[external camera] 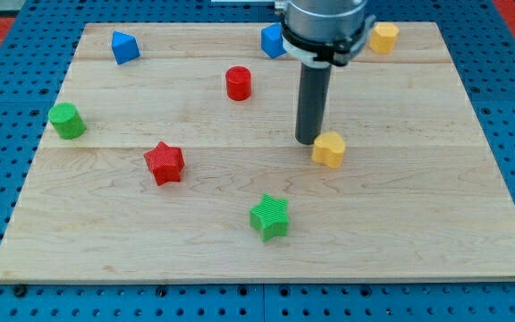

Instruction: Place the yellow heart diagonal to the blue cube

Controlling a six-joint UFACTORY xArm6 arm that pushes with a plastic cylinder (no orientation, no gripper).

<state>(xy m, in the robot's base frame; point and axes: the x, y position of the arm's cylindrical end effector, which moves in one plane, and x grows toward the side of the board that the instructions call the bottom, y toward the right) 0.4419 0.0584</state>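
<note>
The yellow heart (pixel 329 148) lies right of the board's middle. My tip (pixel 308 140) rests on the board just to its upper left, touching or nearly touching it. A blue cube (pixel 274 40) sits at the view's top, partly hidden behind the arm's body. A second blue block (pixel 124 46), wedge-like, lies at the top left. A yellow block (pixel 384 37) sits at the top right.
A red cylinder (pixel 238 82) lies above the middle, a green cylinder (pixel 65 120) at the left edge, a red star (pixel 164 162) left of centre, a green star (pixel 269 216) below centre. The wooden board (pixel 436 224) rests on a blue perforated table.
</note>
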